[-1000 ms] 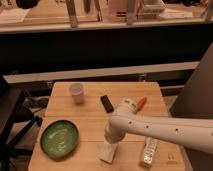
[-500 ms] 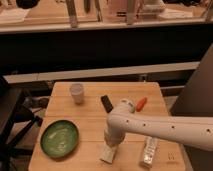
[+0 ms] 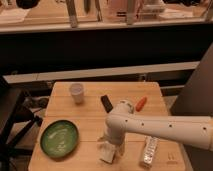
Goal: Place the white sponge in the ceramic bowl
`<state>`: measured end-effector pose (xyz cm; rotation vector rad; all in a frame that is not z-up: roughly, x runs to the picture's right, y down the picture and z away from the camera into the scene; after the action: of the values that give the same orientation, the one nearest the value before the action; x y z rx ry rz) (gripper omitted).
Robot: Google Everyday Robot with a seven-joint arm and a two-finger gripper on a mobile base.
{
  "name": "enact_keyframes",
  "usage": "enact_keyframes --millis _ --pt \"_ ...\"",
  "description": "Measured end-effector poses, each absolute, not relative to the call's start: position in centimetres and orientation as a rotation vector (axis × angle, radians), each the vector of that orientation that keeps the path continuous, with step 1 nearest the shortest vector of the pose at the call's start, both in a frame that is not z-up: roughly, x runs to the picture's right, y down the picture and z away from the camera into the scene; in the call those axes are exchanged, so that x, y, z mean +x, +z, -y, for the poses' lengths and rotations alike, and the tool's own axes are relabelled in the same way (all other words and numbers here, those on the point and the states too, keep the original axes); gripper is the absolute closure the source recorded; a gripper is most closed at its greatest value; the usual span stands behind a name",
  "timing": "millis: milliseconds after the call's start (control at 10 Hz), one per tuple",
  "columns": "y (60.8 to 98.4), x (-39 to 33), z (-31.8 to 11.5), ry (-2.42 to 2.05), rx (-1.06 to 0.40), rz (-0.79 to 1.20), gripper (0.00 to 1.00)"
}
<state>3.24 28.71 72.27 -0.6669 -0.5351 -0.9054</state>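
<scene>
The white sponge (image 3: 107,154) lies flat on the wooden table (image 3: 90,120) near its front edge, at the centre from left to right. My gripper (image 3: 109,144) hangs at the end of the white arm that comes in from the right, directly over the sponge's top end and still some centimetres above it, with its fingers open. The ceramic bowl (image 3: 59,139), green with pale streaks, sits at the front left of the table, about a bowl's width left of the sponge, and holds nothing.
A small whitish cup (image 3: 76,92) stands at the back left. A black block (image 3: 106,103) lies at the back centre, an orange carrot-like item (image 3: 141,103) to its right. A clear plastic bottle (image 3: 149,151) lies at the front right.
The gripper has opened wider and shifted slightly, still above the sponge. The sponge, bowl and other objects have not moved.
</scene>
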Motion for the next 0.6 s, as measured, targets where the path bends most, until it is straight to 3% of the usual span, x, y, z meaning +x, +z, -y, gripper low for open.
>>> enact_keyframes --millis 600 --pt "74.7 2.9 -30.7 -0.900 -0.719 0.603 0.20"
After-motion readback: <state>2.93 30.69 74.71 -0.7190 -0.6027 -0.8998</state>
